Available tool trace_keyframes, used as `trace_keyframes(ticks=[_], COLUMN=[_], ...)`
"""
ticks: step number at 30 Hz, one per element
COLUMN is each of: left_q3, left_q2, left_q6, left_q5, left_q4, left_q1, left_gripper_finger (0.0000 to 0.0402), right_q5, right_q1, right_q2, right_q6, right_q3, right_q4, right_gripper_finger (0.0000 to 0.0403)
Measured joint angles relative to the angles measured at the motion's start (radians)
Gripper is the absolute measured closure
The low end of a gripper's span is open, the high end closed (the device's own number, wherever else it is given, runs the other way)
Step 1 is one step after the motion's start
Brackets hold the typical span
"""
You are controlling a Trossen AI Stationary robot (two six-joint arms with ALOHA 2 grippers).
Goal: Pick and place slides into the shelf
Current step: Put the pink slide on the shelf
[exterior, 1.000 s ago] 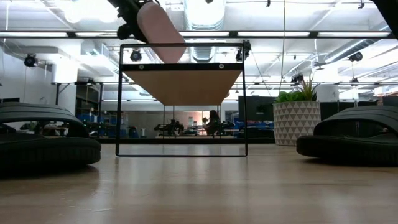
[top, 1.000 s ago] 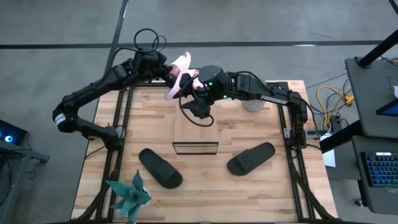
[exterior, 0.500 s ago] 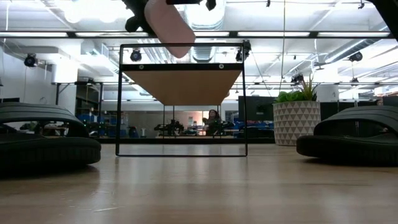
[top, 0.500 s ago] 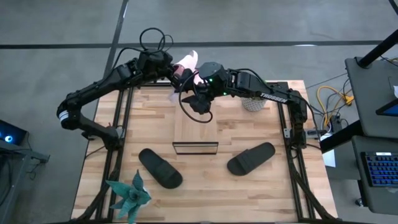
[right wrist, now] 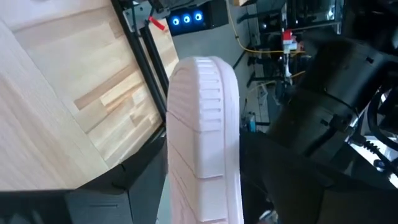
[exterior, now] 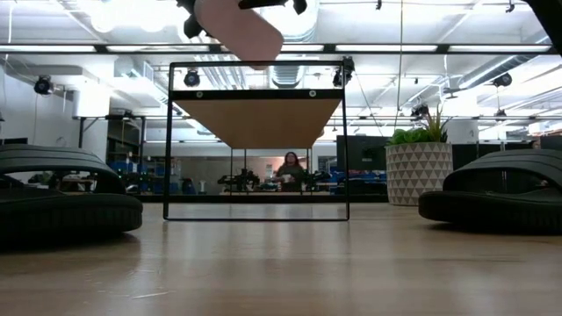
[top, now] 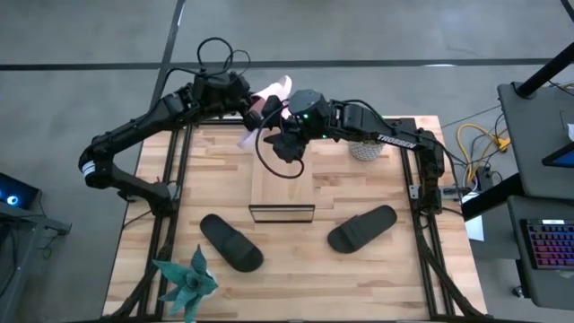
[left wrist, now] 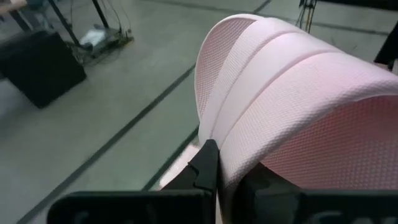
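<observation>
One pale pink slide (top: 276, 88) hangs in the air over the table's far edge, behind the shelf (top: 282, 184); the low view shows it (exterior: 237, 26) above the shelf's plank top (exterior: 256, 118). My left gripper (top: 258, 103) and my right gripper (top: 285, 142) meet there, the left shut on it, the right still part open around it. A pale piece (top: 247, 139) shows below the left gripper; whether it is this slide's other end or a second pink slide I cannot tell. Two black slides (top: 231, 242) (top: 361, 229) lie sole-down on the table, near of the shelf. My left gripper (left wrist: 227, 180) pinches the pink slide's wide strap (left wrist: 249, 143) between its two fingers, at the strap's edge. The slide is lifted clear of the table and the shelf. My right gripper (right wrist: 202, 205) has the pink slide edge-on between its fingers, on the ridged side of the sole (right wrist: 202, 162). It comes from the table's right, and the slide's rounded end (right wrist: 202, 68) points away past the fingertips.
A white patterned plant pot (top: 363, 148) stands right of the shelf by the far edge. A green star-shaped plant (top: 186, 283) sits at the near left corner. Bare tabletop lies between the black slides and in front of the shelf (exterior: 263, 254).
The pink slide has moved a little toward the table's right and upward above the shelf, and its tilt has flattened. My left gripper has shifted slightly right with it. My left gripper has kept its hold; my right gripper is still part open.
</observation>
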Motion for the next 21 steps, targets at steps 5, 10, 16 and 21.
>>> trace_keyframes(ticks=[5, 10, 16, 21], left_q3=[-0.005, -0.017, -0.021, -0.021], left_q2=[0.000, -0.001, 0.000, -0.006], left_q6=[0.012, 0.092, 0.138, 0.132], left_q5=[0.001, 0.000, 0.007, 0.025], left_q4=[0.024, 0.022, -0.008, 0.009], left_q1=[-0.001, -0.002, -0.005, -0.012], left_gripper_finger=[0.0401, 0.0401, 0.0401, 0.0401], right_q5=[0.003, 0.051, 0.098, 0.114], right_q1=[0.000, 0.002, -0.003, -0.015], right_q2=[-0.001, -0.005, -0.052, -0.056], right_q6=[0.049, 0.047, 0.075, 0.127], right_q3=[0.000, -0.001, 0.000, 0.000], right_q4=[-0.005, -0.013, -0.061, -0.091], right_gripper_finger=[0.0165, 0.0165, 0.0166, 0.0166])
